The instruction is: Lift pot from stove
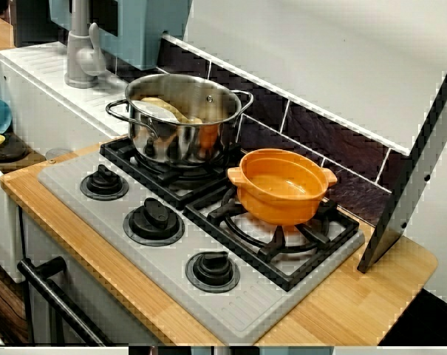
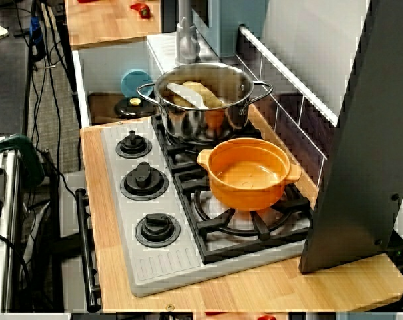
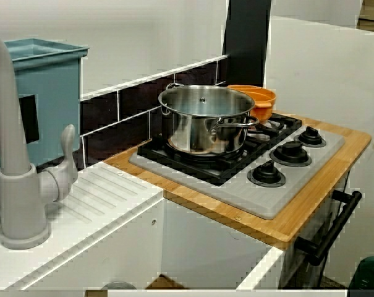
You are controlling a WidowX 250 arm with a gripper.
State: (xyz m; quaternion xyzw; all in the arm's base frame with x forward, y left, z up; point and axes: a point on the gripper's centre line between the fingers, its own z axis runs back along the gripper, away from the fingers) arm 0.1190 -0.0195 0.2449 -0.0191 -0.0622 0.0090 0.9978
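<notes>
Gripper: not in any of the three views; whether it is released or clenched cannot be told from here.
Orange pot: sits upright on the right-hand burner grate, mouth open, no lid, nothing visible inside. One stubby handle points toward the steel pot, the other toward the tiled wall.
Orange pot, side view: mostly hidden behind the steel pot, only rim and part of the wall show.
Steel pot: on the other burner, just beside the orange pot, the two very near but contact unclear. Holds pale and yellowish items; what they are I cannot tell.
Stove: grey cooktop set in a light wooden counter, three black knobs in a row along the front edge.
Backsplash: dark tiles behind both burners.
Faucet: grey, on the white sink surround left of the stove.
Dark panel: stands upright on the counter at the far right end, near the orange pot.
</notes>
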